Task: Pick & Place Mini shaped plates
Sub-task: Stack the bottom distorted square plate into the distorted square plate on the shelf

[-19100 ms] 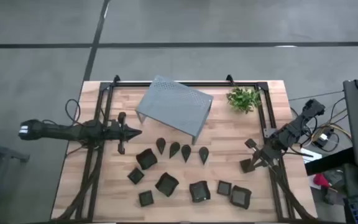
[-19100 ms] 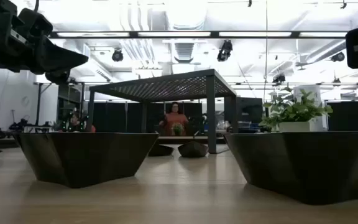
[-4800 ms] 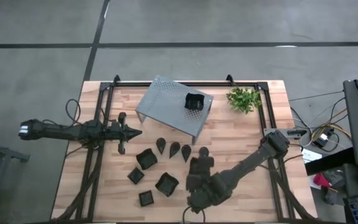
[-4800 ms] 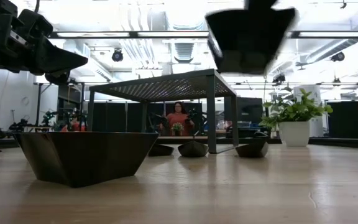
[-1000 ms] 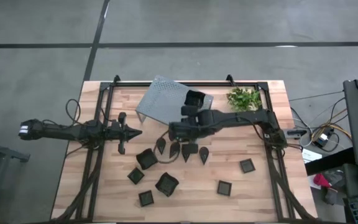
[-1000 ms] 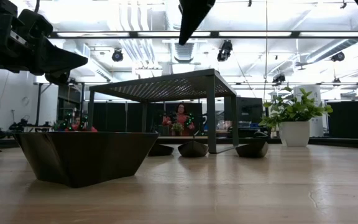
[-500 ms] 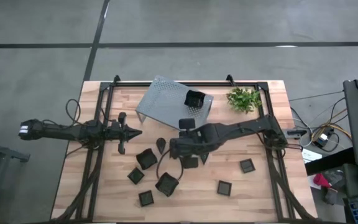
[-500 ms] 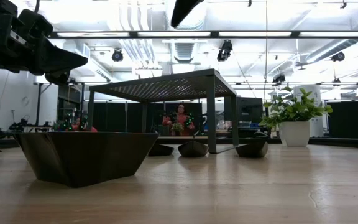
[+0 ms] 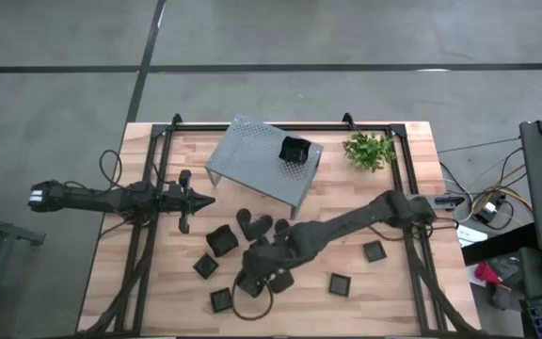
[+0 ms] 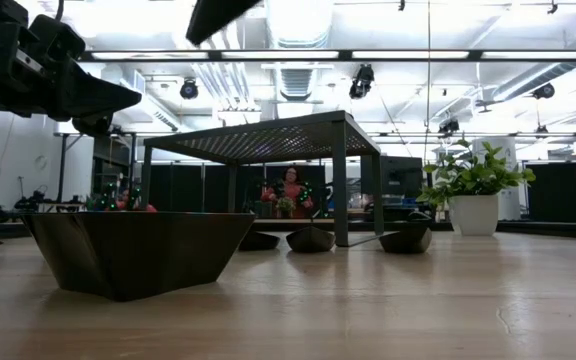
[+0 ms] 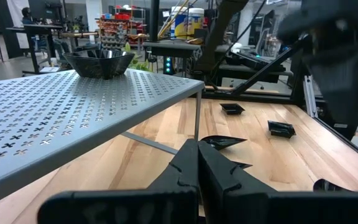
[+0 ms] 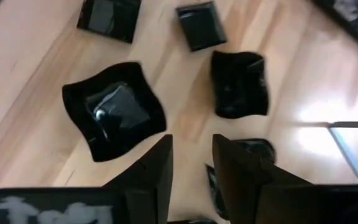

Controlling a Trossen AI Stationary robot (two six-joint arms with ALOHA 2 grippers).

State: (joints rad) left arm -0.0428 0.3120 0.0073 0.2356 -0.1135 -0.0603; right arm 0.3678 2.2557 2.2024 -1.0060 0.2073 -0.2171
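Several mini shaped plates lie on the wooden table: dark squares (image 9: 219, 240) (image 9: 205, 266) (image 9: 221, 300) (image 9: 339, 282) (image 9: 373, 250) and teardrops (image 9: 245, 221). One plate (image 9: 294, 149) rests on top of the grey perforated shelf (image 9: 252, 165). My right gripper (image 12: 191, 165) hangs open above the near-left group, fingers pointing down, beside a wavy square plate (image 12: 114, 118). It touches nothing. In the high view the right arm (image 9: 280, 254) covers that plate. My left gripper (image 9: 200, 199) waits shut at the table's left, level with the shelf (image 11: 73, 112).
A small green plant (image 9: 369, 150) stands at the far right, beside the shelf. Black frame rails (image 9: 149, 226) run along the table's left and right sides. Bare wood (image 9: 384, 292) shows at the near right around two small squares.
My right gripper has travelled left from the table's right side, ending over the near-left plates. It has stayed open. The plate on the shelf has been put there since.
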